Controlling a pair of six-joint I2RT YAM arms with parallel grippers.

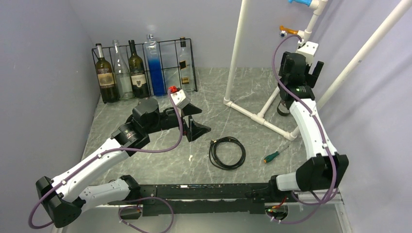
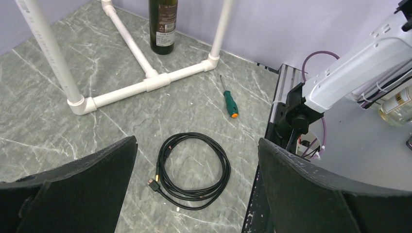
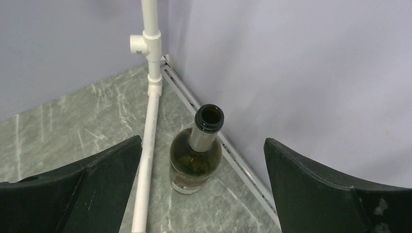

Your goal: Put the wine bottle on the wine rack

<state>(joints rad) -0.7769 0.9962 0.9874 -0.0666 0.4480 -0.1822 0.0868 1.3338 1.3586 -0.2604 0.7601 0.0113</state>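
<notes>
Wine bottle: upright on bench, far right corner, ungrasped. Right end effector: wide above it. Left end effector: wide, empty. Wine rack: far left; your grasp and transfer not yet done

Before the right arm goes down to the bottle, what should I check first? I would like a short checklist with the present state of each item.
1. Right gripper open: ok.
2. Bottle upright, neck between the fingers in the wrist view: ok.
3. Finger room beside the pipe frame and the wall: cannot tell.
4. Free slot in the rack, beside the blue bottle: ok, one gap seems free.
5. Left gripper open, far from the bottle, left of the cable: ok.
</notes>
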